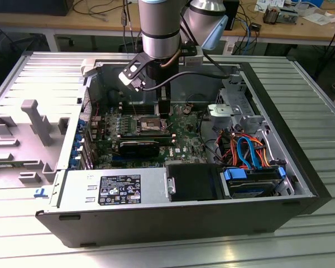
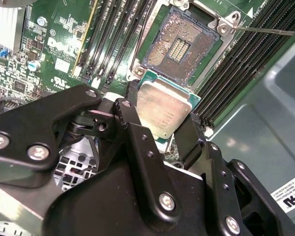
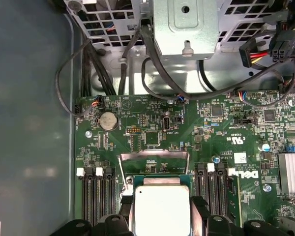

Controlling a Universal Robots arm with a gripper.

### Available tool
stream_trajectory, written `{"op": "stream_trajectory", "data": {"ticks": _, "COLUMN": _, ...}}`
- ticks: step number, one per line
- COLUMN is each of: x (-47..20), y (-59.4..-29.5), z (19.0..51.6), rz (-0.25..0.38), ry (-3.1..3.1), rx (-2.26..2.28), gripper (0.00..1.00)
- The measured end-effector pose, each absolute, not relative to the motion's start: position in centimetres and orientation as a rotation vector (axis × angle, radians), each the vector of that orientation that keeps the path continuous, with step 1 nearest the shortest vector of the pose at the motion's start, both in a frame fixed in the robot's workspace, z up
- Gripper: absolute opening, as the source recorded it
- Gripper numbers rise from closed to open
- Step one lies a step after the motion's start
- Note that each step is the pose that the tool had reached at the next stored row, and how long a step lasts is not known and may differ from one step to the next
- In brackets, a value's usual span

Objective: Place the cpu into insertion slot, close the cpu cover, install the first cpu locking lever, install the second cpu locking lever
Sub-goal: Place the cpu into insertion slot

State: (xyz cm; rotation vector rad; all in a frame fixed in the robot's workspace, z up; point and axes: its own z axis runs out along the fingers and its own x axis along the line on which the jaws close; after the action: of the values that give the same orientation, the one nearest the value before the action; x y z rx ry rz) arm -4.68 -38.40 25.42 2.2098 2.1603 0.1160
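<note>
cpu | pinched in gripper, jaws closed on its edges; near insertion slot

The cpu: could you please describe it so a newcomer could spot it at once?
Inside the open computer case, find the green motherboard. Over it, beside the dark-centred insertion slot, the black fingers grip the cpu. It is a small, flat, dull silver square, unlike the long black memory slots alongside.

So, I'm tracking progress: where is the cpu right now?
In the second wrist view the cpu is clamped in the gripper, beside the empty insertion slot, not yet seated.
</note>
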Motion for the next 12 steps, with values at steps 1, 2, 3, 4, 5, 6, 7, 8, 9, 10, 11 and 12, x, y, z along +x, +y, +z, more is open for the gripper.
{"op": "stream_trajectory", "data": {"ticks": 1, "x": -4.68, "y": -38.40, "z": 25.42, "rz": 0.116, "ry": 2.161, "rx": 2.209, "gripper": 0.54}}
{"op": "stream_trajectory", "data": {"ticks": 2, "x": -4.68, "y": -38.40, "z": 25.42, "rz": 0.116, "ry": 2.161, "rx": 2.209, "gripper": 0.54}}
{"op": "stream_trajectory", "data": {"ticks": 3, "x": -4.68, "y": -38.40, "z": 25.42, "rz": 0.116, "ry": 2.162, "rx": 2.209, "gripper": 0.54}}
{"op": "stream_trajectory", "data": {"ticks": 4, "x": -4.68, "y": -38.40, "z": 25.42, "rz": 0.116, "ry": 2.162, "rx": 2.208, "gripper": 0.54}}
{"op": "stream_trajectory", "data": {"ticks": 5, "x": -4.70, "y": -38.40, "z": 25.42, "rz": 0.116, "ry": 2.162, "rx": 2.208, "gripper": 0.54}}
{"op": "stream_trajectory", "data": {"ticks": 6, "x": -4.73, "y": -38.40, "z": 25.42, "rz": 0.116, "ry": 2.162, "rx": 2.208, "gripper": 0.54}}
{"op": "stream_trajectory", "data": {"ticks": 7, "x": -4.74, "y": -38.40, "z": 25.42, "rz": 0.116, "ry": 2.162, "rx": 2.208, "gripper": 0.54}}
{"op": "stream_trajectory", "data": {"ticks": 8, "x": -4.76, "y": -38.40, "z": 25.42, "rz": 0.116, "ry": 2.162, "rx": 2.208, "gripper": 0.54}}
{"op": "stream_trajectory", "data": {"ticks": 9, "x": -4.78, "y": -38.40, "z": 25.42, "rz": 0.116, "ry": 2.162, "rx": 2.208, "gripper": 0.54}}
{"op": "stream_trajectory", "data": {"ticks": 10, "x": -4.80, "y": -38.40, "z": 25.42, "rz": 0.116, "ry": 2.162, "rx": 2.208, "gripper": 0.54}}
{"op": "stream_trajectory", "data": {"ticks": 11, "x": -4.81, "y": -38.40, "z": 25.42, "rz": 0.116, "ry": 2.162, "rx": 2.208, "gripper": 0.54}}
{"op": "stream_trajectory", "data": {"ticks": 12, "x": -4.84, "y": -38.40, "z": 25.41, "rz": 0.116, "ry": 2.162, "rx": 2.208, "gripper": 0.54}}
